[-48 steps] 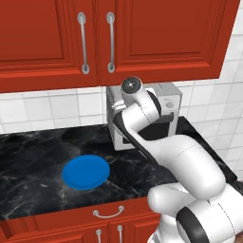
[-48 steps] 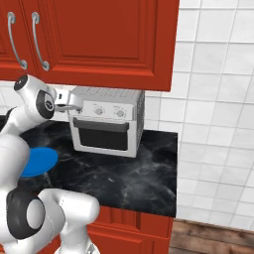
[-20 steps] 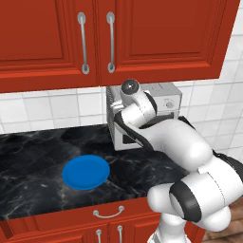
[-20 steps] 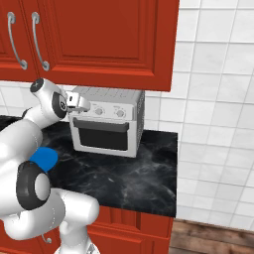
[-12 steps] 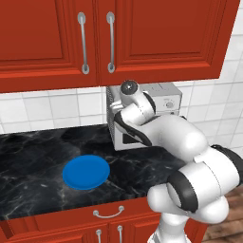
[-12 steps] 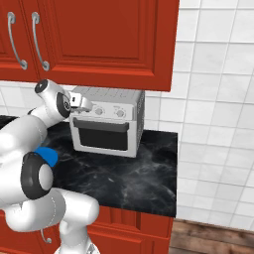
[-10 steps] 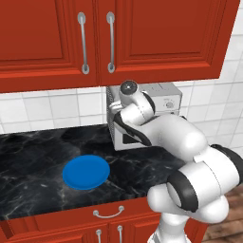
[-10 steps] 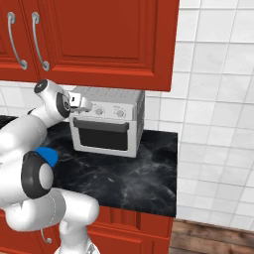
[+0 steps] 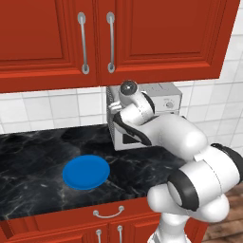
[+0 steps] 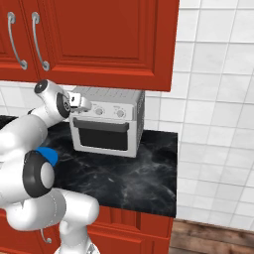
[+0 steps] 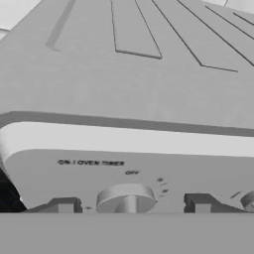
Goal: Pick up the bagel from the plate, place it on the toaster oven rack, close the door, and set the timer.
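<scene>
Hand view looks close onto the toaster oven's control strip, where a round timer knob sits between the two dark fingertips, which stand apart on either side of it without touching, so the gripper is released. Right base view shows the door shut, hiding rack and bagel. Left base view has the plate bare on the black counter, well left of the oven.

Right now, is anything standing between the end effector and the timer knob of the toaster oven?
Nothing visible does. In the hand view the timer knob sits directly ahead of the end effector, between its two finger tips, with a clear gap on each side. The door is shut.
</scene>
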Available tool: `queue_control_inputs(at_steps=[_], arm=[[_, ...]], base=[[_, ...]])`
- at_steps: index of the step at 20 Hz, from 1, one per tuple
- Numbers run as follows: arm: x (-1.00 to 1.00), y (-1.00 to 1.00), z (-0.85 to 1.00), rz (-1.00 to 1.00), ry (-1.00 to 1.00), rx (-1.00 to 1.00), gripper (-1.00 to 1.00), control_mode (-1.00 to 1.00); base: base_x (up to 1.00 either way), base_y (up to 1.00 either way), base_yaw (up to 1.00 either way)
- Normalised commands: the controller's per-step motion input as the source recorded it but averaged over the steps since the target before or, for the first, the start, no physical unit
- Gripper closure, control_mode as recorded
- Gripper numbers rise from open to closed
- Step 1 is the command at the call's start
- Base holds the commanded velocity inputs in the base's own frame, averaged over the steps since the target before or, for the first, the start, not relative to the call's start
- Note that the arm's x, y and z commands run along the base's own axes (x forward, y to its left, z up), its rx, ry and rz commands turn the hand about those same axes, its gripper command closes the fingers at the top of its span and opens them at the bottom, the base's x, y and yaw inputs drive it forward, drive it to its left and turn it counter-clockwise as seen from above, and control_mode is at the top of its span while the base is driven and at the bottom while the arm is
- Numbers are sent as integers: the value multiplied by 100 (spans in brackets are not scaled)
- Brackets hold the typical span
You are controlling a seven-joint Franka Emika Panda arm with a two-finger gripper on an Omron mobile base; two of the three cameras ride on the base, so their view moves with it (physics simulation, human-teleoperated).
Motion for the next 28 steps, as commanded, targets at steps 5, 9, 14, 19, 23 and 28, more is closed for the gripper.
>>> queue_control_inputs(at_steps=[5,9,14,19,23,28], arm=[[17,-21,0,0,0,12,100,-100],[17,-52,0,0,0,25,100,-100],[15,-55,0,0,-2,26,100,-100],[4,-55,0,0,-5,23,100,-100],[0,-56,0,0,-4,19,100,-100],[0,-55,18,0,-5,17,100,-100]], base=[[0,0,0],[0,0,0],[0,0,0],[0,0,0],[0,0,0],[0,0,0]])
